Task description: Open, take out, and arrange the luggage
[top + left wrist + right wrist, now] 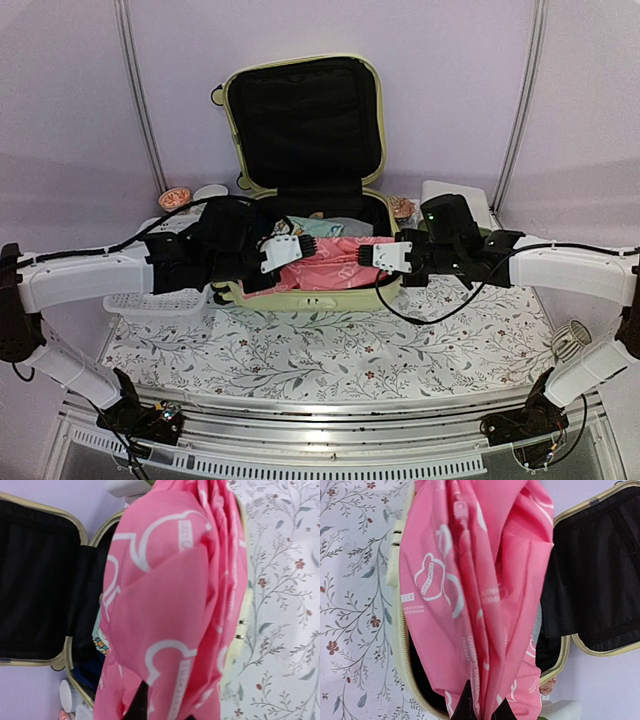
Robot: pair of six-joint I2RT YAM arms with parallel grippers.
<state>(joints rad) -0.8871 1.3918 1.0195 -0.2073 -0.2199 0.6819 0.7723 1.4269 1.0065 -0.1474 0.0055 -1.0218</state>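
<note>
The pale yellow-green luggage [300, 298] stands open at the table's middle, its lid [303, 120] upright with black lining. A pink bag with white print [322, 268] is stretched above the lower shell. My left gripper [283, 252] is shut on its left end; the bag fills the left wrist view [165, 605], with a black fingertip [136, 702] at the bottom. My right gripper [388, 257] is shut on its right end; in the right wrist view the bag [470, 605] bunches between two black fingertips [466, 705]. Other clothes [335, 228] lie inside beneath.
A white slatted basket [160, 300] sits left of the suitcase under my left arm. A small bowl [175, 198] and cup [210, 192] stand behind it. A white box [460, 195] is at the back right. The floral cloth [330, 345] covers the table in front.
</note>
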